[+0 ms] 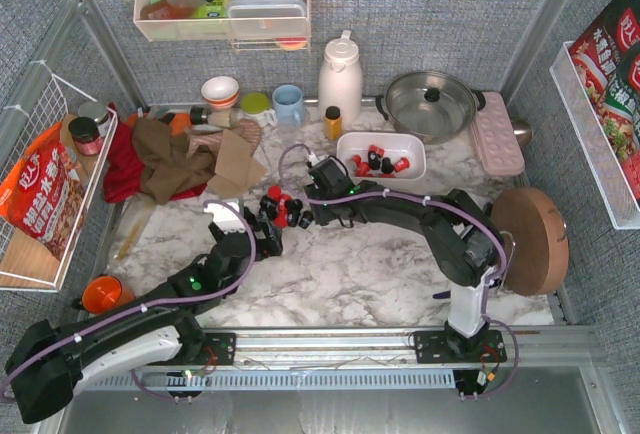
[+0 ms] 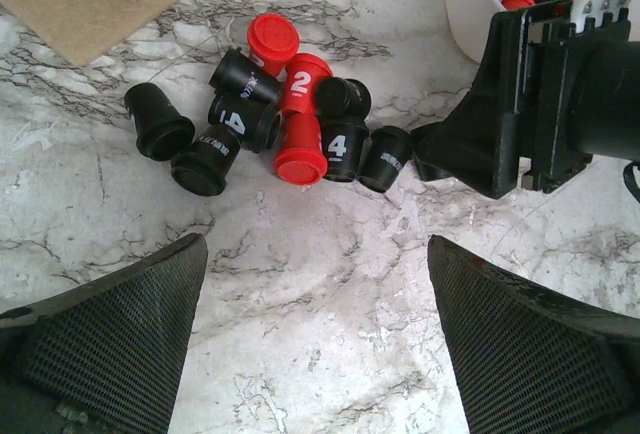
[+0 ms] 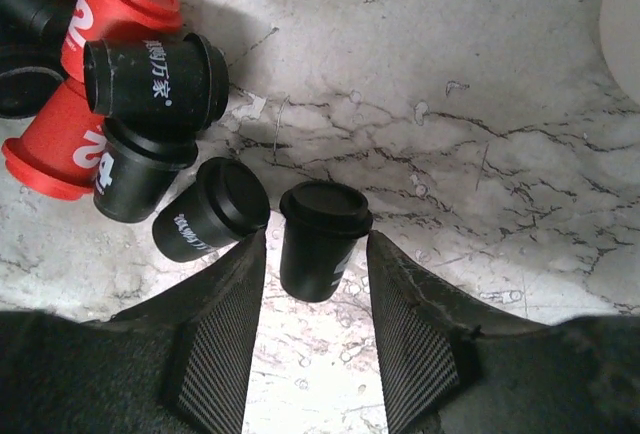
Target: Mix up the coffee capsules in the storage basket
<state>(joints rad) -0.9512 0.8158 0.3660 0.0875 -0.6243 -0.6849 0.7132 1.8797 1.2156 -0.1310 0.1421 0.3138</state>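
Black capsule (image 3: 322, 216): lying on the marble desk (image 3: 480, 104), wide flat end away from the wrist, long axis along the fingers.
Right tool (image 3: 316, 242): narrowed astride it; grip cannot be told.
Left tool (image 2: 318, 254): wide.
Other capsules (image 1: 281, 206): heaped, pointing all ways; more in the storage basket (image 1: 345, 142) behind.
Walls (image 1: 420, 14): grey weave.

The left arm (image 1: 130, 329) lies low, stretched forward and to the right from its base. Its wrist is tipped down, so the left gripper (image 2: 318, 254) points forward and downward with its mesh-faced fingers (image 2: 120, 339) spread as wide as they go. The right arm (image 1: 430, 216) rises from its base, bends sharply at the elbow and reaches far to the left with its wrist held low. The right gripper (image 3: 315, 244) sits just ahead and to the right of the left one, its fingers (image 3: 225, 339) roughly half apart.
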